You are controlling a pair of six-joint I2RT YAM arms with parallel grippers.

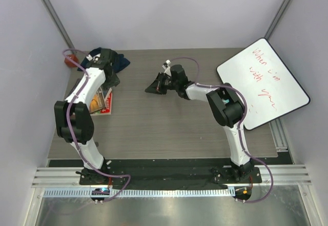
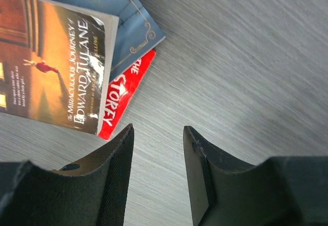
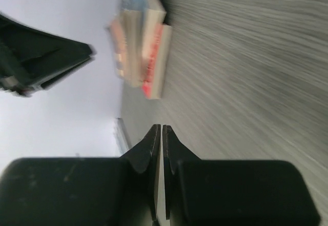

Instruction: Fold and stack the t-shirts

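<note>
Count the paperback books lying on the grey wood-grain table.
3, in one fanned stack at the left side of the table: an orange-covered Edward Tulane paperback on top, with a blue-covered book and a red-covered book poking out beneath it. Others could be hidden underneath.

**Robotics lab test cell**

Boxed in by plain white panels point(image 1: 169, 11). Fitted with aluminium rails point(image 1: 56, 177) and two bolted robot arms point(image 1: 82, 118) at a grey wood-grain table point(image 1: 164, 128). Furnished with a handwritten whiteboard point(image 1: 263, 82) and stacked books point(image 1: 101, 103).
</note>
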